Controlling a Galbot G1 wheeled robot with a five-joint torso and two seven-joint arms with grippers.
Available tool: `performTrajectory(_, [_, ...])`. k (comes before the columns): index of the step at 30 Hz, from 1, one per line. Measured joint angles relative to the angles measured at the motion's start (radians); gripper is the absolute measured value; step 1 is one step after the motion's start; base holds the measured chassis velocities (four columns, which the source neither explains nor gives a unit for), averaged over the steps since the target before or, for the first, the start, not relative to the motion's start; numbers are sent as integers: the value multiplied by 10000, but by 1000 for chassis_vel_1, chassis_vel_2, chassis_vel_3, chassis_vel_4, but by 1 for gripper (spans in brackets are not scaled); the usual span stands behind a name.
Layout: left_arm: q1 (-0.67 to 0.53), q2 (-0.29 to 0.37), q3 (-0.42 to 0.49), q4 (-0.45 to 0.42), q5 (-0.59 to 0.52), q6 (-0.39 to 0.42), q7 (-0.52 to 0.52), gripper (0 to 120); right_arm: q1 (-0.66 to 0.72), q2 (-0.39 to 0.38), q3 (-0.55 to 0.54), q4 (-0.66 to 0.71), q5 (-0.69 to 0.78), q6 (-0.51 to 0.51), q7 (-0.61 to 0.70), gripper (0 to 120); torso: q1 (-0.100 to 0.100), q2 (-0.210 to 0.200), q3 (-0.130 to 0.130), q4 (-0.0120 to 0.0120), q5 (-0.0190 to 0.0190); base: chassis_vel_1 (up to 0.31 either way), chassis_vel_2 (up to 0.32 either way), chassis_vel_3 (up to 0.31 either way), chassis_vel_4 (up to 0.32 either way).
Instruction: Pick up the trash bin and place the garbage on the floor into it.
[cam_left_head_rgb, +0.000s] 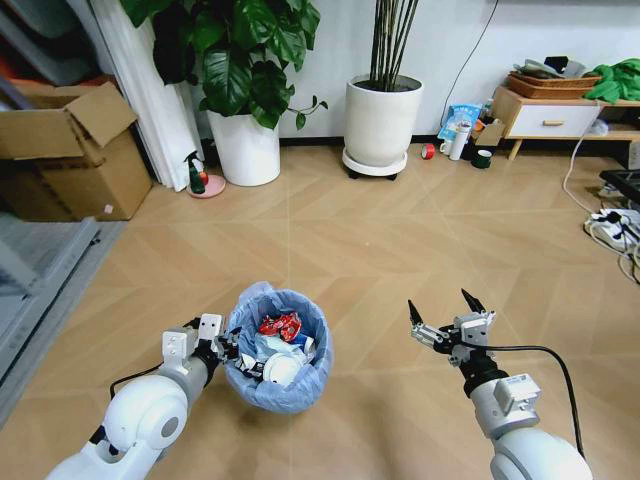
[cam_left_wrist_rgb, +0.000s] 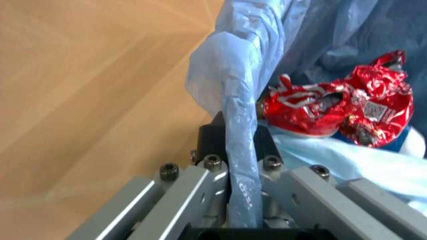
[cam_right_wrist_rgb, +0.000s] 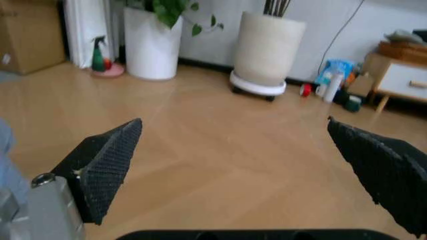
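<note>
A: Where does the job stand?

B: Looks nearly finished, I'd say. The trash bin (cam_left_head_rgb: 278, 350) sits low in front of the robot, toward its left side, and the left hand (cam_left_head_rgb: 226, 350) is clamped on the bin's rim. From the left wrist you can see a fold of the blue bag (cam_left_wrist_rgb: 237, 125) pinched between the closed fingers.

A: And the garbage?

B: It's in the bin. There's a crushed red wrapper (cam_left_head_rgb: 280, 326) on top, with white scraps and a white round piece (cam_left_head_rgb: 283, 370) beneath it. The left wrist view shows the red wrapper lying right inside the liner.

A: Anything left on the floor?

B: The floor (cam_left_head_rgb: 380, 240) around the robot has no scraps on it that I can see. Over by the far wall there's a tape roll (cam_left_head_rgb: 428, 151) and a white bottle (cam_left_head_rgb: 460, 140) next to the low cabinet (cam_left_head_rgb: 545, 118), but those don't count as litter.

A: What's the right hand doing?

B: The right hand (cam_left_head_rgb: 448, 318) is held out over bare floor on the robot's right, fingers spread wide, holding nothing.

A: So what remains?

B: As far as I can judge, little or nothing to collect. Whether the bin is resting on the floor or lifted slightly, I can't tell.
</note>
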Motion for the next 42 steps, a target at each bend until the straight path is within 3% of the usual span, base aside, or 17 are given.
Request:
performTrajectory(18, [100,-30,-38,-52,73,-34,54,0,-49,53,-166,-115,54,116,-139,100,-5,2,-5,-1,-5,289,-275,-288,281])
performTrajectory(42, [645,-120,-231,-289,351,-121,191,0,-361,420,-304,-122,32,39,-211,100,-1,1,-3,0,-5,-19,1,15,-1])
